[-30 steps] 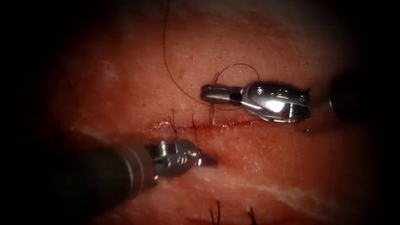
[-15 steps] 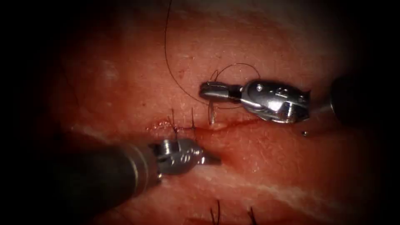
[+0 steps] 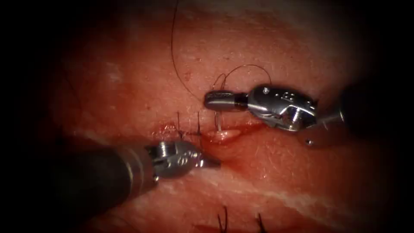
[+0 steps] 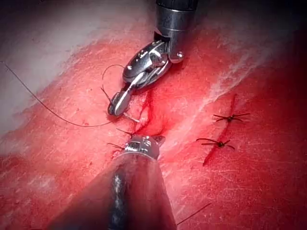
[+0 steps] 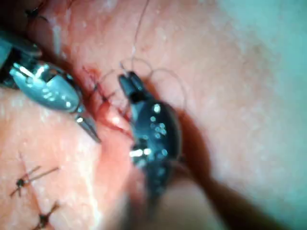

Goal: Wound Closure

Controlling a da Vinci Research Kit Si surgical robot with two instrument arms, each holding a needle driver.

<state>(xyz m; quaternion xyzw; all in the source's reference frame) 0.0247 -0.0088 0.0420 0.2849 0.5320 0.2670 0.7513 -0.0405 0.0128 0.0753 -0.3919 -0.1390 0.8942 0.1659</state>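
Surroundings: dark.
Endoscope view edges fall to black on all sides; light concentrates at centre; no room features discernible.

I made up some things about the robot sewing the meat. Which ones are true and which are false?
1. The right gripper holds the needle. True.
2. The needle lies loose on top of the tissue. False: it runs down from the right gripper into the tissue at the cut.
3. The left gripper holds the thread. False: it is shut on nothing, its tip at the tissue beside the cut.
4. Stitches with short cut ends cross the cut near the needle. True.
5. The thread curls in a loop by the right gripper. True.
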